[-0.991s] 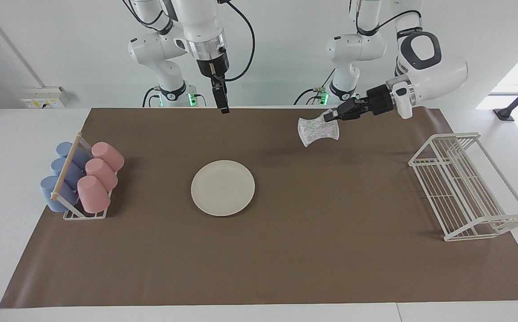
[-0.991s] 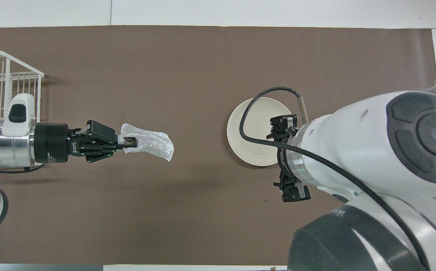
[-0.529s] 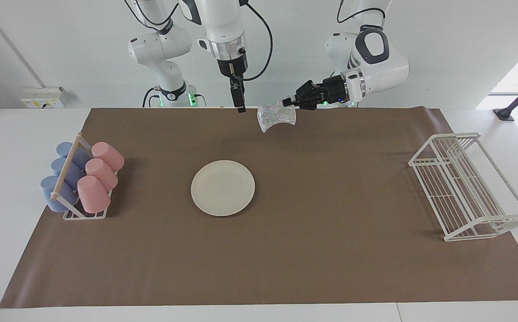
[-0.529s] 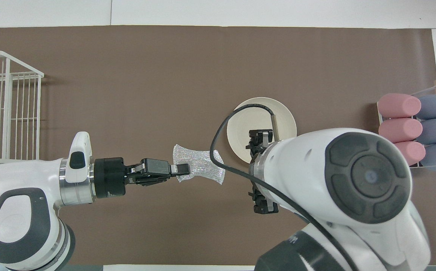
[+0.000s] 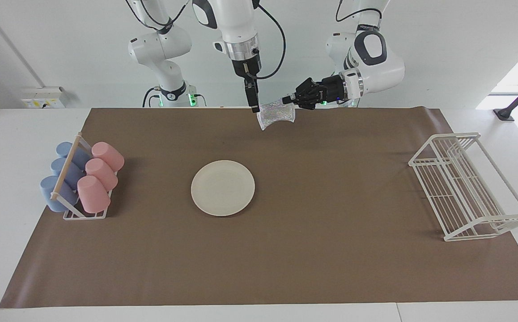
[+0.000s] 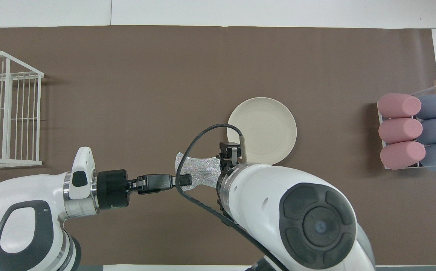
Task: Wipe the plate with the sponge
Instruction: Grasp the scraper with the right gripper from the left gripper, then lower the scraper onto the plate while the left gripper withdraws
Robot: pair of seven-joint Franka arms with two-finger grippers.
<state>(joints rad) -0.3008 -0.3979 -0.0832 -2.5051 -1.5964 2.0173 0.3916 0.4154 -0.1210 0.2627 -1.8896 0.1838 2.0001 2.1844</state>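
Handover in hand: left pincer clamped on the sponge in the air beside the plate, right pincer spread alongside, which must next close.

glittery crinkled sponge, matt smooth plate, matt brown paper-like mat, white wire rack
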